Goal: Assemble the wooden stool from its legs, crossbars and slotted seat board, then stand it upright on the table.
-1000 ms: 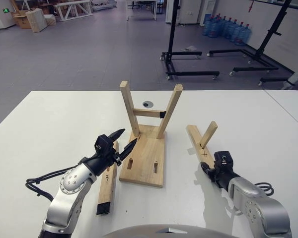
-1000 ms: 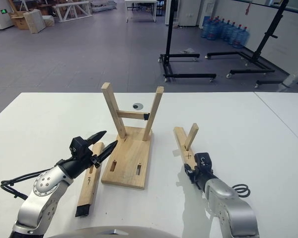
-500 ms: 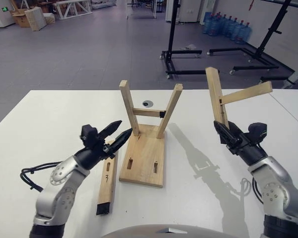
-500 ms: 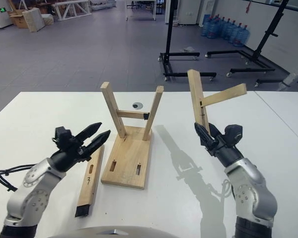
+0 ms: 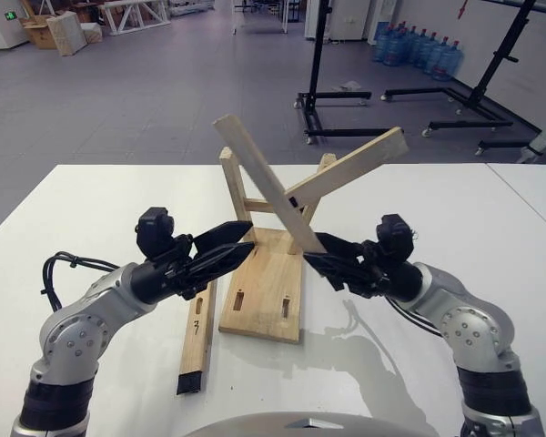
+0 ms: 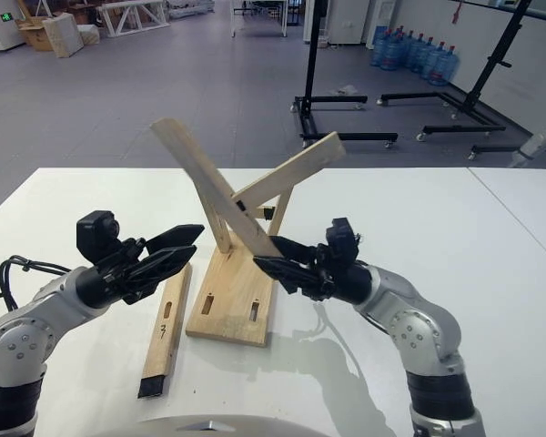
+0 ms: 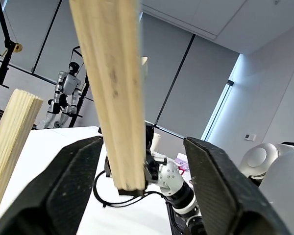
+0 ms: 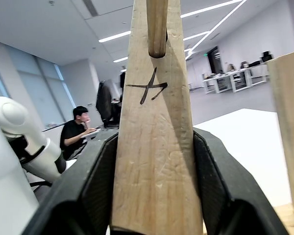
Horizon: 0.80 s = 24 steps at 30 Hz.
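step: fit leg | right gripper (image 5: pixel 317 250) clamped on leg-and-crossbar piece (image 5: pixel 266 185), tilted above seat board (image 5: pixel 266 273) | left gripper (image 5: pixel 248 235) jaws apart, empty | advice: swing upright, square leg foot over 1 free slot (image 5: pixel 238 300), press straight down

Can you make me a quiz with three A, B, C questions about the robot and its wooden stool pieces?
1. Where does the loose leg lie?
A) on the table, left of the seat board
B) on top of the seat board
C) on the floor

2. How many legs stand up from the seat board?
A) one
B) two
C) four

3. What is the right gripper doing?
A) open and empty
B) shut on a leg with a crossbar
C) pressing on the table

Answers:
1 A, it lies flat beside the board's left edge.
2 B, two stand at its far end.
3 B, it holds that piece up in the air.
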Tool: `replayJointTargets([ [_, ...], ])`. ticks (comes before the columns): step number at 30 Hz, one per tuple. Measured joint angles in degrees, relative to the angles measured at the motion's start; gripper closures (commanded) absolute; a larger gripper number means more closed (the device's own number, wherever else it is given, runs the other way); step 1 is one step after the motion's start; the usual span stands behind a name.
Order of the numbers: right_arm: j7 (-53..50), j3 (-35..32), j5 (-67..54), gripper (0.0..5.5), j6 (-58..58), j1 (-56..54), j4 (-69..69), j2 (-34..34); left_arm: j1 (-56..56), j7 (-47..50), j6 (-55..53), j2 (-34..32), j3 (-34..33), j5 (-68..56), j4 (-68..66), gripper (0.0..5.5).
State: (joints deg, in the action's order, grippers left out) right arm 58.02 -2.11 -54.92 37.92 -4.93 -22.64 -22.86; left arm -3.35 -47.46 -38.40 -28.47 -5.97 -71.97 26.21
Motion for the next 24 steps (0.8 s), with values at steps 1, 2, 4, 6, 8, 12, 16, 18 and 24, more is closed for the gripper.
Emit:
replayJointTargets([
  [1, 0.3, 1.1, 0.9, 3.44, -0.5, 0.0, 0.1, 0.2, -0.2, 0.5, -0.2, 0.1, 0.0, 0.0, -0.2, 1.80],
  [2, 0.7, 2.1, 1.0, 3.44, -0.7, -0.2, 0.6, 0.5, -0.3, 0.7, -0.7, 0.2, -0.1, -0.7, -0.2, 1.69],
  [4, 0.9, 2.6, 1.2, 3.44, -1.5, -1.0, 2.0, 1.3, -0.4, 0.3, -1.7, 0.0, -0.7, -2.9, 0.5, 1.64],
  [6, 1.0, 3.0, 1.7, 3.44, -1.9, -1.8, 2.3, 1.4, -0.3, -0.5, -2.6, -0.3, -0.6, -4.0, 1.9, 1.64],
  [8, 1.3, 3.9, 2.2, 3.44, -2.5, -2.1, 2.3, 1.4, -0.2, 0.5, -3.1, -0.2, -0.6, -4.2, 2.0, 1.64],
  [12, 3.1, 5.1, 2.8, 3.44, -2.9, -2.5, 3.7, 0.5, -0.8, 2.5, -3.0, 0.6, -1.2, -4.2, 0.2, 1.64],
  [16, 4.6, 6.4, 3.3, 3.44, -2.8, -2.5, 3.8, -0.7, -2.4, 3.4, -2.8, 0.7, -2.0, -3.2, -2.1, 1.64],
  [18, 5.0, 6.6, 3.8, 3.44, -2.8, -2.4, 4.1, -1.5, -2.5, 3.5, -2.8, 0.7, -2.7, -3.5, -2.3, 1.64],
  [24, 5.8, 6.7, 4.5, 3.44, -2.8, -2.4, 6.1, -1.6, -2.8, 2.9, -3.1, 0.7, -3.4, -5.9, -1.3, 2.04],
])
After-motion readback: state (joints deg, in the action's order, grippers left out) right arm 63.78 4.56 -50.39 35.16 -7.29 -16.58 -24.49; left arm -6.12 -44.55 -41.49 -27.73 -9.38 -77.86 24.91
